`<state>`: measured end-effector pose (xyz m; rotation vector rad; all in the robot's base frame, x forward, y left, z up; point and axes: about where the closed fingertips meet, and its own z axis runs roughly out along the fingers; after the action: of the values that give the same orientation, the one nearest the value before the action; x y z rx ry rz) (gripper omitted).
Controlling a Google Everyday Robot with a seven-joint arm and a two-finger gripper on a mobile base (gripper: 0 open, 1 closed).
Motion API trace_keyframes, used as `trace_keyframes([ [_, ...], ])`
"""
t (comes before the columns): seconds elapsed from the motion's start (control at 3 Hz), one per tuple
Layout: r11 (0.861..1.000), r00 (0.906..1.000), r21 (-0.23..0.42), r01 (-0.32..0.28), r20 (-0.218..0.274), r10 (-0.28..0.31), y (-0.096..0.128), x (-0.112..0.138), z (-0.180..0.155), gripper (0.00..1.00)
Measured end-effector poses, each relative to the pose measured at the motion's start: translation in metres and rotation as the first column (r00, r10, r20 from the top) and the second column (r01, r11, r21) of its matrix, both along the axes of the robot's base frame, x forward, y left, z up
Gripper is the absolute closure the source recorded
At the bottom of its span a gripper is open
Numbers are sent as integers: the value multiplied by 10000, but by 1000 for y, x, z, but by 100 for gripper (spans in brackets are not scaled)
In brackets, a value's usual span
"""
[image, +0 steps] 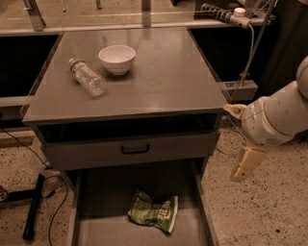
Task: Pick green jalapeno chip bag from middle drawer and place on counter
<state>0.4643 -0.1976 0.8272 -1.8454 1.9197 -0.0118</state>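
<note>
The green jalapeno chip bag (153, 211) lies crumpled on the floor of the open middle drawer (96, 226), near its middle, pale end to the right. The counter (159, 81) is the grey top of the cabinet above. My gripper (244, 166) hangs from the white arm at the right, outside the cabinet, level with the drawer front and well right of and above the bag. It holds nothing.
A white bowl (117, 58) and a clear plastic bottle (87, 77) lie on the counter's left back part. A closed drawer front with a black handle (135, 149) sits above the open drawer. A power strip and cables (226, 14) hang at the back right.
</note>
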Motion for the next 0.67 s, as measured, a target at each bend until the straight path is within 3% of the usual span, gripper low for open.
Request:
trace_keyframes([
  [0.67,9994,9999,336,5,-173,1,1,-2,-14,0],
])
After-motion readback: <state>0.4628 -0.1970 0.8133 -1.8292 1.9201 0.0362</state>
